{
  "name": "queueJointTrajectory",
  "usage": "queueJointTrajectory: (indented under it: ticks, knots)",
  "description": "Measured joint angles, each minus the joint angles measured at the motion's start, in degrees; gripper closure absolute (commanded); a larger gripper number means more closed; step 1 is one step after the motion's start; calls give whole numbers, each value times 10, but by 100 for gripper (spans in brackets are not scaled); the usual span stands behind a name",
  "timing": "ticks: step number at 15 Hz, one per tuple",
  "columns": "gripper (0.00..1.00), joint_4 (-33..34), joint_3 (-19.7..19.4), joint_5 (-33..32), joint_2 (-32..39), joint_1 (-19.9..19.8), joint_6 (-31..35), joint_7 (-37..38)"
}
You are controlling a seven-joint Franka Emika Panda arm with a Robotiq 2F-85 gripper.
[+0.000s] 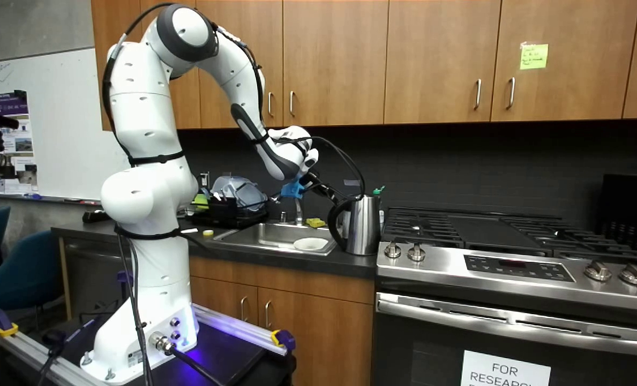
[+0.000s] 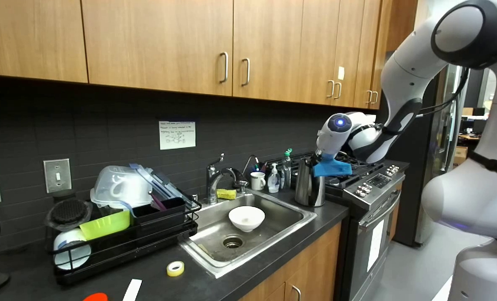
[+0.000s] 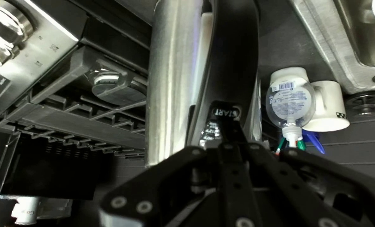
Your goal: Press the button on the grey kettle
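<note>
Nearly there: gripper [image 3: 233, 127] right at the START button [image 3: 225, 112]

Its jaws stand drawn together just below the middle of the wrist view, with nothing between them that I can make out. Whether the tips touch the button I can't tell. Printed labels [image 3: 210, 130] sit just to its lower left, so I'd guess a small sideways drift could press the wrong spot. The button lies on the dark handle [image 3: 237, 50], which runs up to the top of that frame; tips could skid along its curve if the push comes in slanted. Left of the handle shines the body of the grey kettle [image 3: 170, 82]. In an exterior view it stands upright just right of centre, on the counter [image 1: 297, 261] between the sink [image 1: 275, 236] and the stove [image 1: 511, 288]. I see nothing bracing it, so a hard push could, I reckon, slide it into the soap bottle [image 3: 290, 102] at the right of the wrist view.
</note>
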Motion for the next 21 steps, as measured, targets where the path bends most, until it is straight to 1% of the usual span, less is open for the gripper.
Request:
queueJointTrajectory:
  ticks: [4,18,19,20,21]
  knots:
    - [100,7,-1,-25,11,0,0,26]
    - [100,12,-1,-40,16,0,0,72]
    - [75,12,-1,-40,16,0,1,72]
    - [74,12,-1,-39,16,0,1,72]
    - [68,12,-1,-36,16,0,1,72]
